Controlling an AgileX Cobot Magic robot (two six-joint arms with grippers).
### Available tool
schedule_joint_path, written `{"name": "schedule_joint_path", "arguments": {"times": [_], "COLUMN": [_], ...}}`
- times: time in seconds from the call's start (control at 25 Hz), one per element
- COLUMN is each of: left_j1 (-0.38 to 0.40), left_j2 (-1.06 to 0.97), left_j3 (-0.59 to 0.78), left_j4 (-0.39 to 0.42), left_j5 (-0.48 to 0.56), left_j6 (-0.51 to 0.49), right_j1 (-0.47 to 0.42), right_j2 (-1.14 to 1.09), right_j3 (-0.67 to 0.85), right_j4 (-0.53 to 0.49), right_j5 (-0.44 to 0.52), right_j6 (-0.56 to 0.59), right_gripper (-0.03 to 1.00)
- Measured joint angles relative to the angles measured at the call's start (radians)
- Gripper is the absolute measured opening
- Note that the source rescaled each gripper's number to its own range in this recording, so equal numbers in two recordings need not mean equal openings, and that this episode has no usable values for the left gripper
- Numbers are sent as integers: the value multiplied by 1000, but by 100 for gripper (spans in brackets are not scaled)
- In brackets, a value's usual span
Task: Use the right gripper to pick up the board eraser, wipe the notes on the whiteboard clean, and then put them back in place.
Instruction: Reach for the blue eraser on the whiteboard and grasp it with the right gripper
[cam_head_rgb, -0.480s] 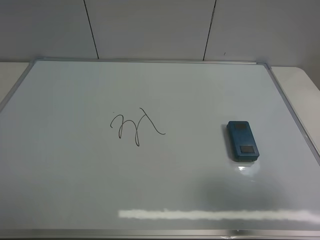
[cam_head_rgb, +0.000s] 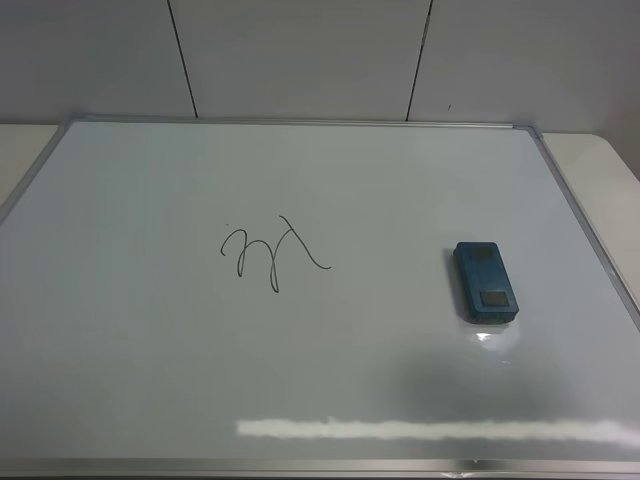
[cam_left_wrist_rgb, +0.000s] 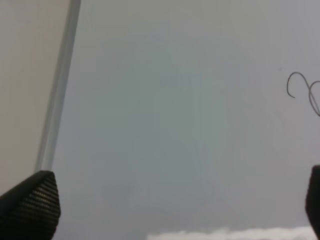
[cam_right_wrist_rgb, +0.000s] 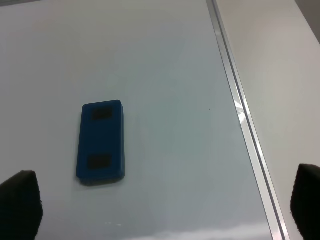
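The whiteboard (cam_head_rgb: 150, 380) lies flat and fills most of the exterior high view. The notes (cam_head_rgb: 272, 254), a thin black scribble, sit left of its centre. The teal-blue board eraser (cam_head_rgb: 486, 281) lies on the board at the right, untouched. No arm shows in the exterior high view. In the right wrist view the eraser (cam_right_wrist_rgb: 100, 141) lies ahead of my right gripper (cam_right_wrist_rgb: 162, 206), whose fingertips (cam_right_wrist_rgb: 20, 202) stand wide apart and empty. In the left wrist view my left gripper (cam_left_wrist_rgb: 172, 202) is open over bare board, with part of the notes (cam_left_wrist_rgb: 302, 90) at the edge.
The board's silver frame (cam_head_rgb: 590, 240) runs along its right side, with pale table (cam_head_rgb: 600, 170) beyond it. The frame also shows in the right wrist view (cam_right_wrist_rgb: 240, 105) and the left wrist view (cam_left_wrist_rgb: 57, 95). A panelled wall (cam_head_rgb: 300, 55) stands behind.
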Motion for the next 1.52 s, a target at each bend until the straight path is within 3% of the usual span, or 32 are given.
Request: {"name": "schedule_joint_path", "arguments": {"times": [0.72, 0.96, 1.52], "left_j1": [0, 0, 0], "left_j2": [0, 0, 0], "left_j3": [0, 0, 0], "left_j4": [0, 0, 0], "left_j5": [0, 0, 0], "left_j6": [0, 0, 0], "right_j1": [0, 30, 35], "right_j2": [0, 0, 69], "right_j3": [0, 0, 0], "right_j4": [5, 65, 55], "right_j5": [0, -11, -15], "right_j6": [0, -5, -5], "right_gripper": [100, 100, 100]}}
